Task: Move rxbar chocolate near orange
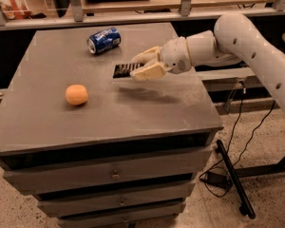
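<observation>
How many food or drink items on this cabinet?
3: blue soda can lying at the back of the cabinet, orange at left, rxbar chocolate gripped in the end effector over the middle.

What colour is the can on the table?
Blue with white lettering, in the camera view. The claw holds the rxbar chocolate over the table, near the can.
</observation>
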Controlling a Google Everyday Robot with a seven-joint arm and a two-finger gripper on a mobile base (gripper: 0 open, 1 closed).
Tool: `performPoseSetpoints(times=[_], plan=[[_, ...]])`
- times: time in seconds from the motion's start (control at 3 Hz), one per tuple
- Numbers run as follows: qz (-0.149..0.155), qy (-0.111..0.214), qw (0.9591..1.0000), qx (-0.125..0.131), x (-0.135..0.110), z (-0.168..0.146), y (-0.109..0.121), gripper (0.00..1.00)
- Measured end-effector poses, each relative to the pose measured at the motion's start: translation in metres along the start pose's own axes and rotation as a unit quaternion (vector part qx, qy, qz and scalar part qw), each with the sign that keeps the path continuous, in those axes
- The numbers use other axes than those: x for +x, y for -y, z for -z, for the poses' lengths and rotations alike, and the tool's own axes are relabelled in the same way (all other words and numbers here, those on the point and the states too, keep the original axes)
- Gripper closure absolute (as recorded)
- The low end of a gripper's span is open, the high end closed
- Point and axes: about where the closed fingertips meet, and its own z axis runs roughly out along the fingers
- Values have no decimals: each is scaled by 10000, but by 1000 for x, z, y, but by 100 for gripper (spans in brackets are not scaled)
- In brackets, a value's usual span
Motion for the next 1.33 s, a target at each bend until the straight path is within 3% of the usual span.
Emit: performPoseSetpoints(times=[0.33, 1.0, 1.33], plan=[[95, -28, 9994, -321, -3, -22, -10, 100], [130, -100, 9991, -402, -2, -57, -16, 100], [134, -101, 9991, -397, 0, -68, -14, 85]])
